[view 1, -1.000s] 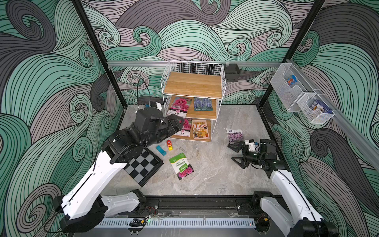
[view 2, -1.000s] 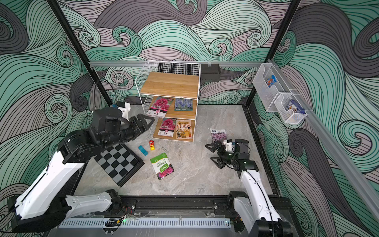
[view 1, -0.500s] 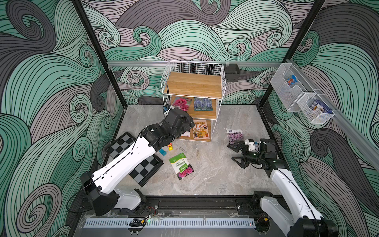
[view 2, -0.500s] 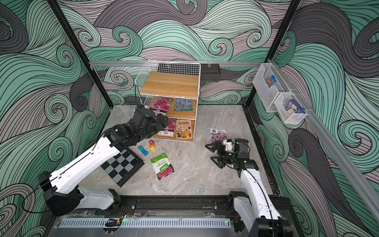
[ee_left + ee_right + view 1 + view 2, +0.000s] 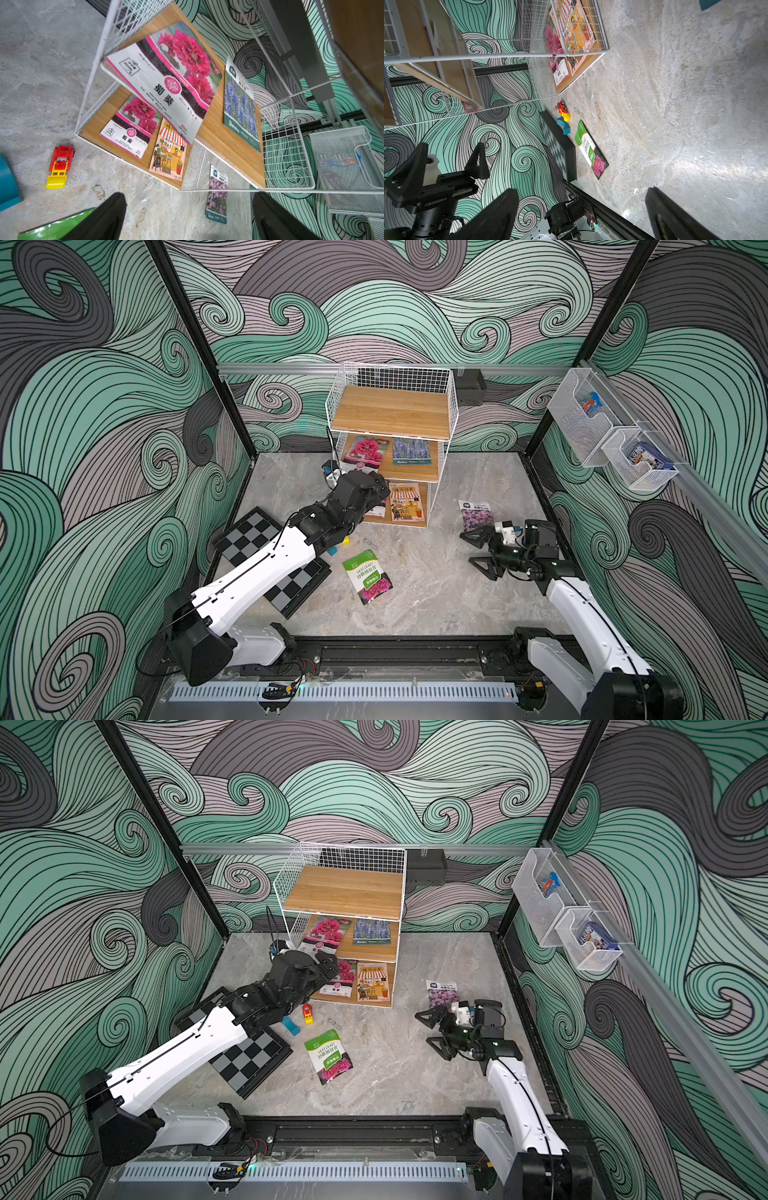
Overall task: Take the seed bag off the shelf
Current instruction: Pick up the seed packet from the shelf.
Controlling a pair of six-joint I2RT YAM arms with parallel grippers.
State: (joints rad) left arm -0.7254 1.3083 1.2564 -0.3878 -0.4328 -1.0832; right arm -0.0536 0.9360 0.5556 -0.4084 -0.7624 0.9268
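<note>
Marbled grey floor, swirl-pattern walls | shelf [image 5: 390,412] far centre | hollyhock seed bag [image 5: 166,83] on middle tier, left side, overhanging front edge | left gripper [image 5: 187,194] spread, empty, facing it (right gripper [image 5: 465,548] likewise spread, holding nothing) | step: seemingly approach | next: jaws around overhang, then pinch.

In a top view the left claw [image 5: 379,491] covers most of the lower hollyhock packet [image 5: 376,512].
</note>
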